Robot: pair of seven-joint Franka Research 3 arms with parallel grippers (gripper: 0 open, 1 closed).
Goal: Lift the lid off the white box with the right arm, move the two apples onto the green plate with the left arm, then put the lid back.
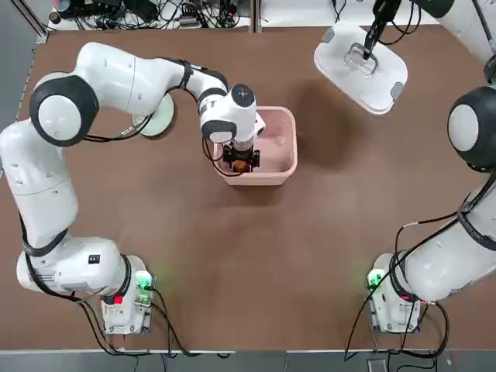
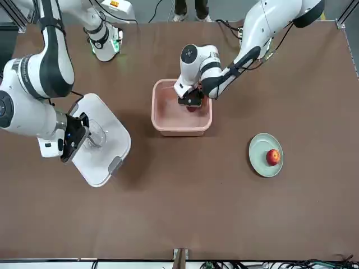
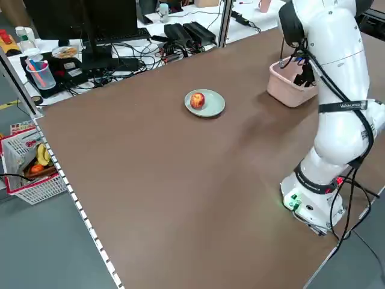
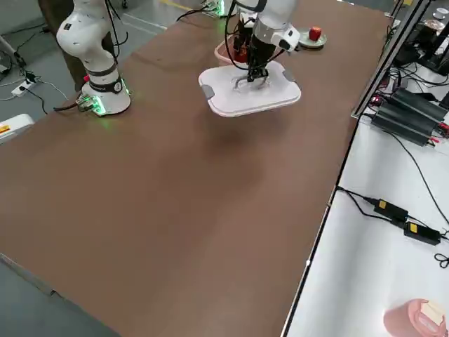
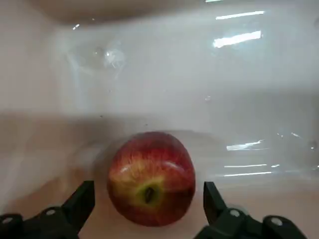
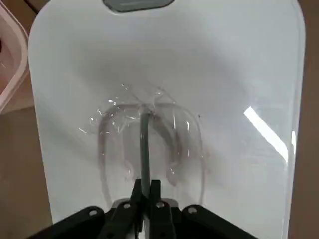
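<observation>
Red and yellow-streaked, the round apple (image 5: 151,179) in the pink tub (image 2: 182,132) sits between the left gripper's (image 5: 149,206) wide-parted fingers, ungripped, stem toward the wrist.

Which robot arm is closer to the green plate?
Probably the left arm: its end effector is in the pink box, beside the plate. The right one holds the lid beyond the box.

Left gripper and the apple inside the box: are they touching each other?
Apart: the left wrist view shows a gap on each side between the apple and the fingers.
</observation>
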